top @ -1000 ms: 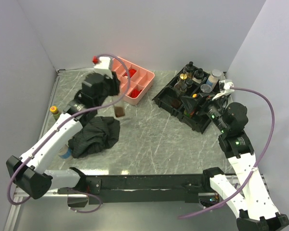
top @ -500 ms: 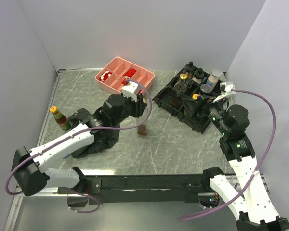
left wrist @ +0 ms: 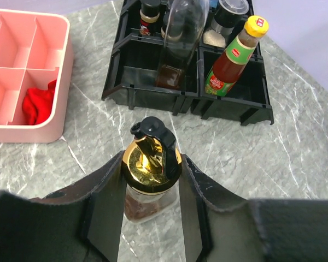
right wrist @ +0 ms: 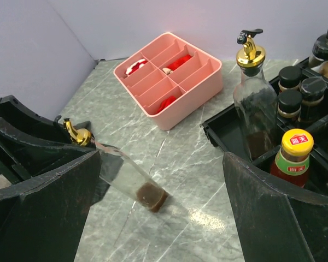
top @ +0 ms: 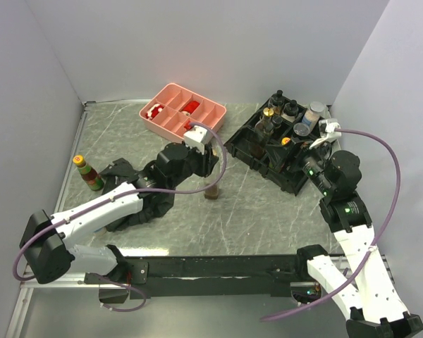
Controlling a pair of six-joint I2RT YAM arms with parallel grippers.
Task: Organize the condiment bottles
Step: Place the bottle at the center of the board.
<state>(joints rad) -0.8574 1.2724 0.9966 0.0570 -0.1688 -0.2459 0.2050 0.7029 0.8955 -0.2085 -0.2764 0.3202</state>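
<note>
The left gripper (left wrist: pixel 152 164) is clamped on a clear gold-spouted bottle (top: pixel 211 189), one finger on each side of the glass just under the gold cap. The bottle stands upright with its black spout on top and a little brown liquid at the bottom. It is over the marble table (top: pixel 268 218), just left of the black rack (left wrist: pixel 153 97) and in front of the rack's near-left corner. Its base seems to sit on the table, though the wrist view looks straight down on the cap and does not settle that.

The right gripper (right wrist: pixel 163 164) is spread wide and holds nothing. It hangs above the rack's near-right end, both fingers apart from the bottles below.

Inside the rack, a second gold-spouted bottle (right wrist: pixel 250 103) stands in a front compartment. A yellow-capped sauce bottle (right wrist: pixel 291 158) is in the compartment beside it, to the right. Behind these two, deeper in the rack, stand black-lidded jars (right wrist: pixel 290 87). A grey-lidded shaker (top: pixel 314 113) stands at the rack's far-right corner.

A pink tray (top: pixel 183 116) with red pieces (left wrist: pixel 37 102) lies left of the rack, near its far-left side but not touching it. A black cloth (top: pixel 127 197) lies well to the left of the rack, partly under the left arm. Another yellow-capped bottle (top: pixel 87 172) stands upright farther left again, by the side wall.
</note>
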